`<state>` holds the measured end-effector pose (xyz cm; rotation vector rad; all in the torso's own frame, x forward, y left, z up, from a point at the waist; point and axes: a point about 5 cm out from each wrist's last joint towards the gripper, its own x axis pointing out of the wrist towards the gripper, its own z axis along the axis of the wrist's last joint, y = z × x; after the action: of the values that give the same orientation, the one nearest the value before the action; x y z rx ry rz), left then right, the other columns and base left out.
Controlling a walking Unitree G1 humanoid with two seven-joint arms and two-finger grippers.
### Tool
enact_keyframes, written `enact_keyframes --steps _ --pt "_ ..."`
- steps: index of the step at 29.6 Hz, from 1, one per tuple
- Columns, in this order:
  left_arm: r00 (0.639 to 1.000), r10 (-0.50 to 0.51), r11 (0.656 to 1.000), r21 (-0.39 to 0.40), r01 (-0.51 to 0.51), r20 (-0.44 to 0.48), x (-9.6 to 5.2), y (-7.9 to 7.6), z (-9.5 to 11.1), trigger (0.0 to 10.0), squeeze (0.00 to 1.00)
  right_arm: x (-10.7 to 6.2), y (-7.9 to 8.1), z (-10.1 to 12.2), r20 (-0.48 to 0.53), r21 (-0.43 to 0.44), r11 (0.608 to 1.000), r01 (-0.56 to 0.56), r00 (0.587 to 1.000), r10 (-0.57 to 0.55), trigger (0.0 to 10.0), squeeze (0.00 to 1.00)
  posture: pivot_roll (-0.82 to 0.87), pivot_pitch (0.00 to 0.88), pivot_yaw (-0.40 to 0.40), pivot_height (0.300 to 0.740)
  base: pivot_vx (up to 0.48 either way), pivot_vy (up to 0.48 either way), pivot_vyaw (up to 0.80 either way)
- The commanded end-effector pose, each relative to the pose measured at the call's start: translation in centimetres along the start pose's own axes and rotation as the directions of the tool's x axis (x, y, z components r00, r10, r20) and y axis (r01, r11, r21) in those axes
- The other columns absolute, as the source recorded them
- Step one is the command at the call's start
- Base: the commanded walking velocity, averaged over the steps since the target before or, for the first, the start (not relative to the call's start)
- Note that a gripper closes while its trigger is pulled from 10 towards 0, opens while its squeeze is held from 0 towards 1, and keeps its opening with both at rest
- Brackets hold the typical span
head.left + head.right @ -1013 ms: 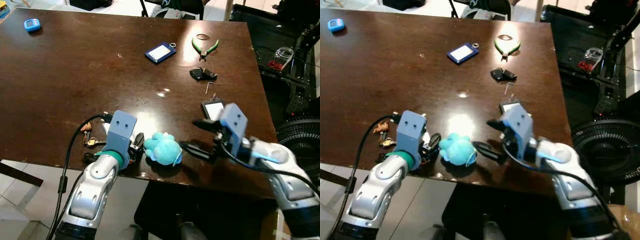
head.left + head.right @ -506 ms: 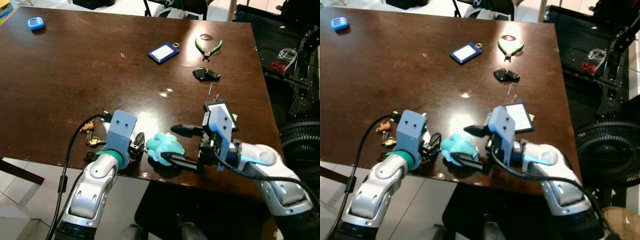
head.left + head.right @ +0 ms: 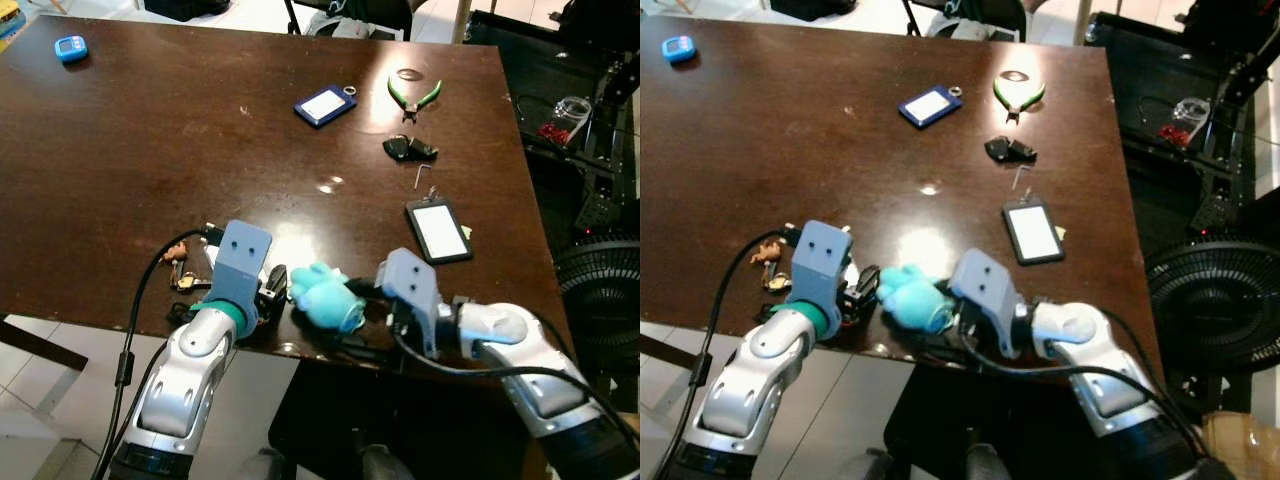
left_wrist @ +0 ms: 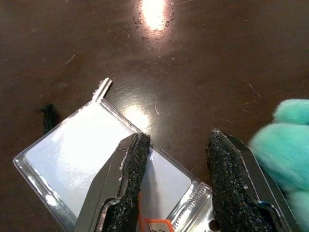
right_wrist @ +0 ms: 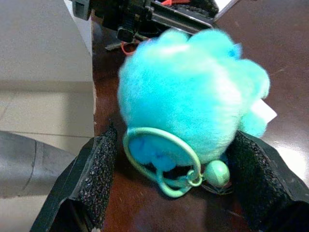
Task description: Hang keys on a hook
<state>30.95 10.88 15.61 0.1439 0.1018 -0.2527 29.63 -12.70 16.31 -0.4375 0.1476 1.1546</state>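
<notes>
A turquoise plush keychain (image 3: 323,296) lies near the front edge of the dark wooden table (image 3: 140,150). In the right wrist view its green ring (image 5: 161,162) and bead face the camera. My right gripper (image 5: 174,179) is open, with one finger on each side of the plush, low over the table edge (image 3: 357,320). Just left of the plush, my left gripper (image 3: 272,290) is open too. It hovers over a clear plastic card holder (image 4: 82,159), and nothing sits between its pads (image 4: 133,183). A small bunch of keys with a brown charm (image 3: 180,270) lies left of the left wrist.
A black-framed card holder (image 3: 438,231), an allen key (image 3: 420,176), a black key fob (image 3: 407,149), green pliers (image 3: 410,97) and a blue tag (image 3: 322,104) lie farther back. A blue gadget (image 3: 70,47) sits at the far left corner. A fan (image 3: 600,290) stands right of the table.
My right gripper has swung left from beside the black-framed card holder and lowered until its fingers straddle the plush keychain. The left arm has stayed put.
</notes>
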Motion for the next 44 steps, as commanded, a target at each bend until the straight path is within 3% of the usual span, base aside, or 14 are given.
enact_keyframes --steps 1,2,3,4,5,6,17,35,36,39,40,41,42,44 --pt "0.997 0.006 1.000 -0.011 -0.006 -0.073 -0.3 0.1 -1.7 10.0 0.00 0.6 0.6 -1.1 -0.038 0.026 0.999 -0.025 0.999 0.026 10.0 0.00 -0.06 0.245 0.108 0.740 0.000 0.000 0.00" --pt "0.997 0.007 1.000 -0.010 -0.008 -0.074 -0.3 0.1 -1.8 10.0 0.00 1.0 0.6 -1.1 -0.036 0.031 0.999 -0.023 0.999 0.024 5.9 0.00 -0.06 0.243 0.108 0.740 0.000 0.000 0.00" --pt "0.997 0.007 1.000 -0.010 -0.008 -0.074 -0.3 0.1 -1.8 10.0 0.00 1.0 0.6 -1.1 -0.036 0.031 0.999 -0.023 0.999 0.024 5.9 0.00 -0.06 0.243 0.108 0.740 0.000 0.000 0.00" --pt "0.997 0.008 1.000 -0.010 -0.009 -0.074 -0.3 0.1 -1.8 10.0 0.00 1.2 0.5 -1.1 -0.027 0.036 0.999 -0.015 1.000 0.016 4.3 0.00 -0.06 0.241 0.107 0.740 0.000 0.000 0.00" --pt "0.997 0.008 1.000 -0.010 -0.009 -0.074 -0.3 0.1 -1.8 10.0 0.00 1.2 0.5 -1.1 -0.027 0.036 0.999 -0.015 1.000 0.016 4.3 0.00 -0.06 0.241 0.107 0.740 0.000 0.000 0.00" --pt "0.997 0.011 1.000 -0.010 -0.012 -0.075 -0.3 0.1 -1.8 10.0 0.00 1.4 0.3 -1.0 -0.013 0.040 0.999 0.005 1.000 -0.004 0.0 0.00 -0.05 0.239 0.106 0.740 0.000 0.000 0.00" --pt "0.997 0.013 1.000 -0.011 -0.014 -0.075 -0.3 0.1 -1.9 10.0 0.00 1.3 -0.7 -0.1 0.049 0.047 0.996 0.078 0.996 -0.081 0.0 0.00 -0.06 0.241 0.106 0.740 0.000 0.000 0.00" --pt "0.997 0.020 1.000 -0.004 -0.020 -0.071 0.1 0.4 -1.9 10.0 0.00 -0.4 -2.5 4.1 0.263 0.083 0.972 0.218 0.936 -0.232 0.0 0.00 -0.07 0.213 0.110 0.740 0.000 0.000 0.00" --pt "0.998 0.027 1.000 -0.006 -0.027 -0.064 0.1 0.6 -1.7 10.0 0.00 -0.6 -2.9 4.8 0.291 0.085 0.957 0.277 0.912 -0.290 10.0 0.00 -0.07 0.210 0.110 0.740 0.000 0.000 0.00" --pt "0.998 0.066 0.998 -0.013 -0.066 -0.005 -0.2 1.3 -0.4 10.0 0.00 -1.3 -4.2 6.1 0.365 0.135 0.885 0.447 0.808 -0.463 10.0 0.00 -0.07 0.190 0.115 0.740 0.000 0.000 0.00" --pt "0.998 0.066 0.998 -0.013 -0.066 -0.005 -0.2 1.3 -0.4 10.0 0.00 -1.3 -4.2 6.1 0.365 0.135 0.885 0.447 0.808 -0.463 10.0 0.00 -0.07 0.190 0.115 0.740 0.000 0.000 0.00" --pt "0.994 0.098 0.995 -0.006 -0.098 0.055 -0.8 2.0 0.8 10.0 0.00 -1.8 -4.6 6.3 0.388 0.201 0.830 0.520 0.736 -0.555 10.0 0.00 -0.07 0.179 0.115 0.740 0.000 0.000 0.00" --pt "0.994 0.098 0.995 -0.006 -0.098 0.055 -0.8 2.0 0.8 10.0 0.00 -1.8 -4.6 6.3 0.388 0.201 0.830 0.520 0.736 -0.555 10.0 0.00 -0.07 0.179 0.115 0.740 0.000 0.000 0.00" --pt "0.980 0.148 0.988 0.020 -0.152 0.136 -2.1 3.1 2.1 10.0 0.00 -2.5 -4.8 5.6 0.378 0.329 0.736 0.592 0.632 -0.677 10.0 0.00 -0.07 0.162 0.113 0.740 0.000 0.000 0.00"
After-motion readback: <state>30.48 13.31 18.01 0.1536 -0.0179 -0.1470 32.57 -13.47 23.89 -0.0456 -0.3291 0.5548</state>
